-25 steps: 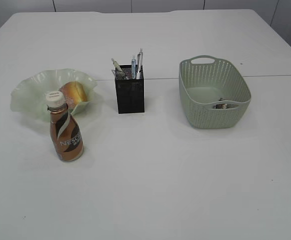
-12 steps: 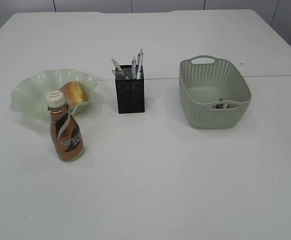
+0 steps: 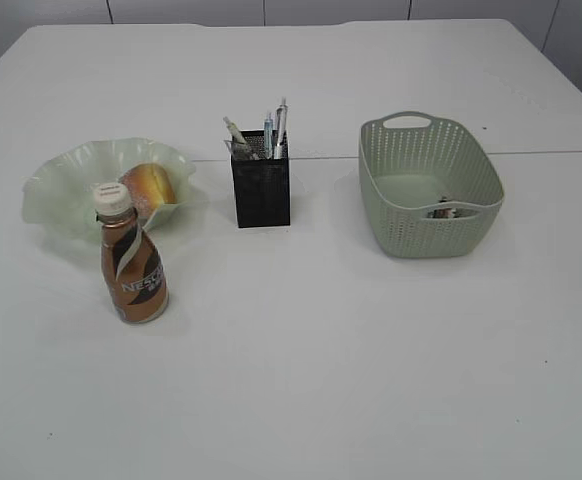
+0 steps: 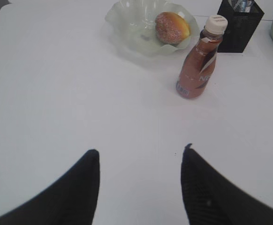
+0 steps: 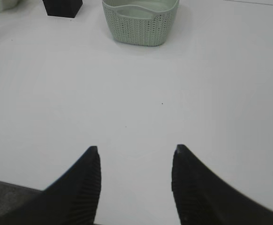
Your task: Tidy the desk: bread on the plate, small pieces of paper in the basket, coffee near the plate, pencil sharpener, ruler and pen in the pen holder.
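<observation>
End effectors first: left end effector (image 4: 140, 154) is spread wide with nothing in it, hovering over bare table (image 4: 56, 93), and right end effector (image 5: 135, 152) is spread and empty too, near the table's edge. Ahead of the left one, the coffee bottle (image 4: 198, 57) stands upright just beside the plate (image 4: 132, 18), with bread (image 4: 172, 27) sitting on it. Pen holder (image 3: 261, 185) sits mid-table with pens (image 3: 274, 128) poking out. Basket (image 3: 411, 135) is off to the right, something small inside it by the near wall.
</observation>
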